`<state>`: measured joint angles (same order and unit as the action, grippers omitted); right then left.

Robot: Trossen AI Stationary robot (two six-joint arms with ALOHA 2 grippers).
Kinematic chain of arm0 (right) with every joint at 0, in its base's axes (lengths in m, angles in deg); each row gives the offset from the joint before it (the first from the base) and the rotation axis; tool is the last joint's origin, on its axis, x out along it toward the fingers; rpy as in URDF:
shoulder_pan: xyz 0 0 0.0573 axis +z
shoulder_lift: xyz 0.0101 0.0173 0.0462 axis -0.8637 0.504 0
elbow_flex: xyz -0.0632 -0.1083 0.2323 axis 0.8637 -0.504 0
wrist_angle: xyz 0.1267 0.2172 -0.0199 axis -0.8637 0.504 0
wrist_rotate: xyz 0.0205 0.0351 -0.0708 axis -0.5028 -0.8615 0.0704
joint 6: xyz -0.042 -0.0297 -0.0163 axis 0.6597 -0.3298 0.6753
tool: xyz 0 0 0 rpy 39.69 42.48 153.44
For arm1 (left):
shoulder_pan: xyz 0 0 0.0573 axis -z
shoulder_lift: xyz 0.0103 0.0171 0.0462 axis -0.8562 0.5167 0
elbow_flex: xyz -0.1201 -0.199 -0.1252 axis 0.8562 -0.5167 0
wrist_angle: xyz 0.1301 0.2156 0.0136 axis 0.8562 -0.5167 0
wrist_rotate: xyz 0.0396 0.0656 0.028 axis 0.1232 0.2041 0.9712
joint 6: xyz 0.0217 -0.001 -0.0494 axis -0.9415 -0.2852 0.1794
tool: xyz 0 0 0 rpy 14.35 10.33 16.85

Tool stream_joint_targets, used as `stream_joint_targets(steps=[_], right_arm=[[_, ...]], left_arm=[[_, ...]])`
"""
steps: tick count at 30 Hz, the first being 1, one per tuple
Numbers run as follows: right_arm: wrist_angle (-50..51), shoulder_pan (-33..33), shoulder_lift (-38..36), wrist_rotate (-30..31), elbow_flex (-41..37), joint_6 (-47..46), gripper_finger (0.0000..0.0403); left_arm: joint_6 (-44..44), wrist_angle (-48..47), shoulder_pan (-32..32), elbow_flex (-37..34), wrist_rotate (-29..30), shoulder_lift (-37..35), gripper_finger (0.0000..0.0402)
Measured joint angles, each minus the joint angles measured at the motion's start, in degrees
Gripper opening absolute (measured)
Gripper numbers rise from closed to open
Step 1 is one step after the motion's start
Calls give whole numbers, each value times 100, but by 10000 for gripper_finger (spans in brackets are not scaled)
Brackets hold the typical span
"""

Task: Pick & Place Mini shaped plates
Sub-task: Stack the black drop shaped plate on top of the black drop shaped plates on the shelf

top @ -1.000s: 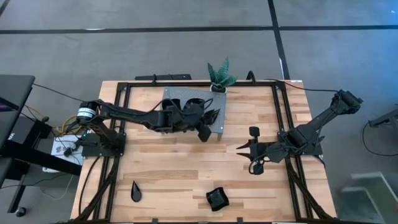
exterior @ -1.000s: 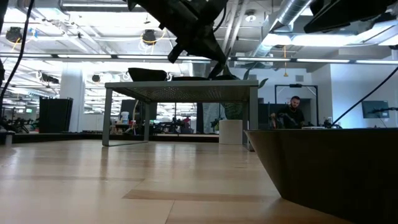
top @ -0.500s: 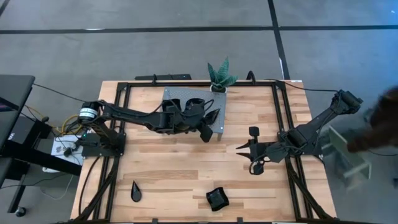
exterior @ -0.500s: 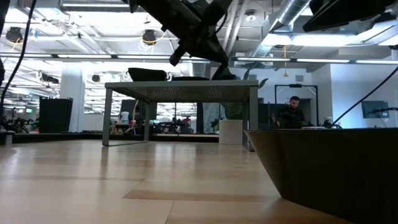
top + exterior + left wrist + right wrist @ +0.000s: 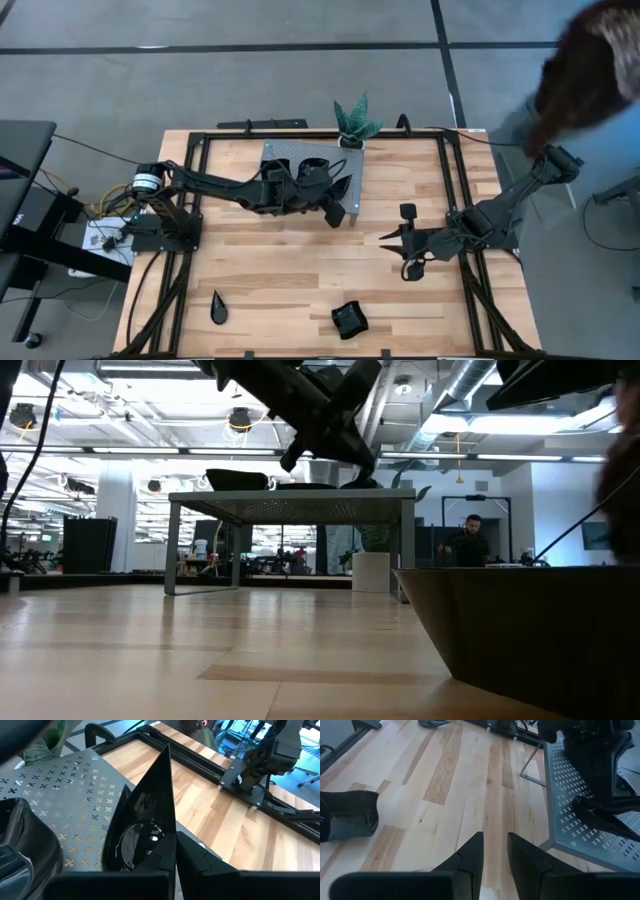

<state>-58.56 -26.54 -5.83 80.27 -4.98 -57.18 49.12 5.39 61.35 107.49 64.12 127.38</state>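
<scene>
Plates sit in several spots: a few black ones on the grey perforated rack (image 5: 285,152) at the back of the tabletop (image 5: 290,270), a leaf plate (image 5: 218,306) lying alone near the front left edge, and a square plate (image 5: 349,319) near the front middle, well apart from the leaf one. The left arm reaches across from the left side, its left pincer (image 5: 331,200) hanging at the rack's front right corner. From the left wrist view that pincer is clenched on a pointed plate (image 5: 145,830), held on edge between the fingers (image 5: 200,857), with the tip pointing away from the wrist, above the rack's edge. From table height the arm shows just above the rack top (image 5: 290,495), with a dish (image 5: 237,479) resting on the rack to its left. A plant (image 5: 353,122) stands just behind the rack's back right corner. The right arm waits on the right side of the tabletop, its right pincer (image 5: 392,240) high over bare wood, fingers (image 5: 470,857) only slightly apart and grasping nothing; its wrist view takes in the square plate (image 5: 350,815) and the rack's front edge (image 5: 580,795). A person (image 5: 585,60) is just beyond the table's back right corner.
</scene>
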Motion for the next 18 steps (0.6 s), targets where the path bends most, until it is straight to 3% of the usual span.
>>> stream_joint_targets(steps=[13, 18], right_arm=[[7, 2, 0, -2, 0, -11, 81], [9, 2, 0, -2, 0, -11, 81]], left_arm=[[-7, 38, -107, 0, 0, -2, 74], [17, 193, -96, 0, -9, -4, 82]])
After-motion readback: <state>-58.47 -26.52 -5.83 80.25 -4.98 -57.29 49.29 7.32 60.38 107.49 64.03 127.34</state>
